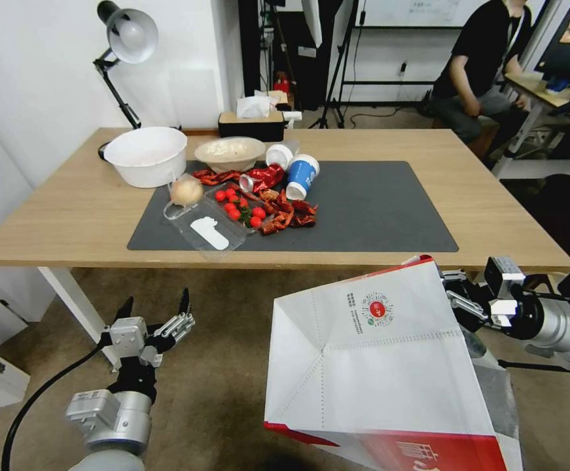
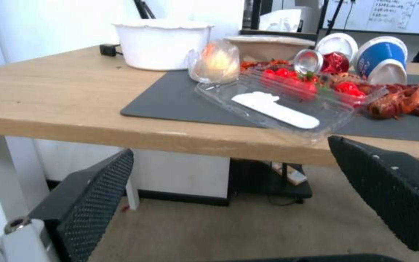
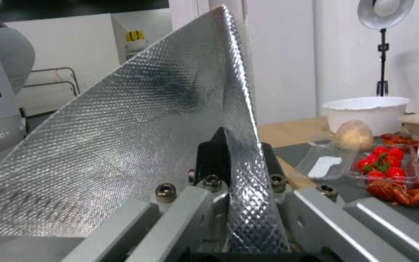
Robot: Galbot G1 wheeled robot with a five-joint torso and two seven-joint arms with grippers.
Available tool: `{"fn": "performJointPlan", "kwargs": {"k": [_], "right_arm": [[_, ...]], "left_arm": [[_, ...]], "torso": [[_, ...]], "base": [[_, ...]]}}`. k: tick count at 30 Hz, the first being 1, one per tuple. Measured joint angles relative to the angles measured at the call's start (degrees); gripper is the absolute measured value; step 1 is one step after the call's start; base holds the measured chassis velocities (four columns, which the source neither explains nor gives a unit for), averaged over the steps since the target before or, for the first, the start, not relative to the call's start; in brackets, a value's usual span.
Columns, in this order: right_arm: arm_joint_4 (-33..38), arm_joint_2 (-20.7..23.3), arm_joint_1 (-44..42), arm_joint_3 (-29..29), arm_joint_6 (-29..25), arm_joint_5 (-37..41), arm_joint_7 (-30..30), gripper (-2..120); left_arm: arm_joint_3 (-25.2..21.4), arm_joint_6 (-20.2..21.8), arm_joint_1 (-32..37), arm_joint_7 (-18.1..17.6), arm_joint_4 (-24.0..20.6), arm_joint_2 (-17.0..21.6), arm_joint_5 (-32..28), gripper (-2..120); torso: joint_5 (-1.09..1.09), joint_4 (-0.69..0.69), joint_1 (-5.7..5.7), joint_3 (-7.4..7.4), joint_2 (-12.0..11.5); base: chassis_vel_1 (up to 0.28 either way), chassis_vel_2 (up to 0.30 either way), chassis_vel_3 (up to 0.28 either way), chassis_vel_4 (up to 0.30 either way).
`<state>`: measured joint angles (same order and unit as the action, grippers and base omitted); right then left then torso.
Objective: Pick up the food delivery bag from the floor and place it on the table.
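Observation:
The food delivery bag [image 1: 376, 366] hangs tilted in front of the table [image 1: 487, 216], off the floor [image 1: 213, 392], its white side with the round red logo facing me. My right gripper [image 1: 451, 297] is shut on the bag's upper right edge. In the right wrist view the silver foil lining [image 3: 136, 145] is pinched between the black fingers [image 3: 213, 154]. My left gripper [image 1: 156, 307] hovers open below the table's front edge at the left, with nothing between its fingers [image 2: 93, 196].
On the dark mat [image 1: 376, 209] lie a clear tray of tomatoes [image 1: 222, 219], crayfish [image 1: 288, 212], cups [image 1: 301, 175] and bowls [image 1: 146, 155]. A lamp [image 1: 124, 39] and tissue box [image 1: 252, 121] stand at the back. The mat's right half is bare. A person sits at the far right.

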<state>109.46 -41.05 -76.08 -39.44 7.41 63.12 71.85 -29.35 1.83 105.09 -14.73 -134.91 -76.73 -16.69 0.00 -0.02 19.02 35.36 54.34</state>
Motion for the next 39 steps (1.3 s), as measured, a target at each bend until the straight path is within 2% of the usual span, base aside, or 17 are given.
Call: {"fn": "performJointPlan", "kwargs": {"k": [21,32,39], "right_arm": [[0.2,-0.2,-0.2,0.0,-0.1,-0.2,0.1,0],[0.1,-0.4,-0.1,0.0,-0.2,-0.2,0.2,0],[0.1,-0.5,-0.2,-0.1,-0.2,-0.3,0.3,0]], "left_arm": [[0.1,0.1,0.2,0.3,-0.2,0.0,0.1,100],[-0.1,-0.7,0.3,0.9,-0.1,-0.1,0.2,100],[-0.2,-1.2,0.4,1.6,-0.2,-0.1,-0.5,100]], "torso": [[0.0,0.0,2.3,2.99,5.3],[0.0,0.0,3.92,5.03,9.0],[0.0,0.0,4.36,5.61,10.0]], "base": [[0.0,0.0,0.0,0.0],[0.0,0.0,0.0,0.0],[0.0,0.0,0.0,0.0]]}}
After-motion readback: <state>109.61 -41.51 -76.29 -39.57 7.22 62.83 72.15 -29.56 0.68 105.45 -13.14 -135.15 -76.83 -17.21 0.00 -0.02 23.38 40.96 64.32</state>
